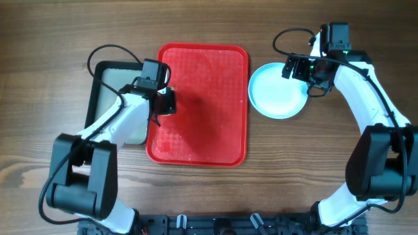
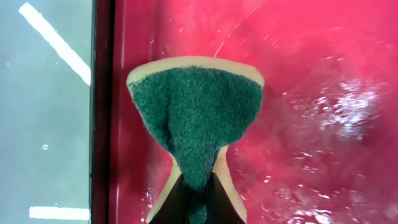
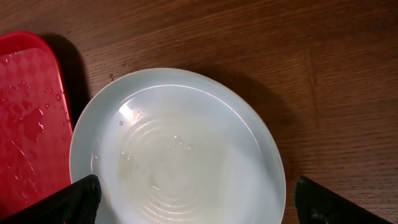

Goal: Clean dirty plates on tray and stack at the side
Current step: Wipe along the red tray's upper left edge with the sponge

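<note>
Brown wood-grain table [image 1: 39,39] fills the overhead view, and no wall or room shows beyond it. At its middle, nearer the far edge, lies the large red rectangular plastic tray [image 1: 202,47]. Its textured floor is wet with beads and streaks of water and bears no plate. Toward the left edge, right beside the red tray, sits a smaller dark grey metal tray [image 1: 111,81].

The left gripper [image 1: 164,99] is clamped on a folded yellow sponge with a green scouring face [image 2: 196,118]. It holds the sponge just inside the red tray's left rim, seemingly ready to scrub.

Toward the right edge, just beside the red tray, a round pale aqua plate [image 1: 277,91] rests on the bare wood. It is wet and free of red smears, so this is apparently the cleaned stack. Whether other plates lie beneath cannot be told. The right gripper [image 3: 196,190] hovers above it, fingers spread wide and holding nothing.
</note>
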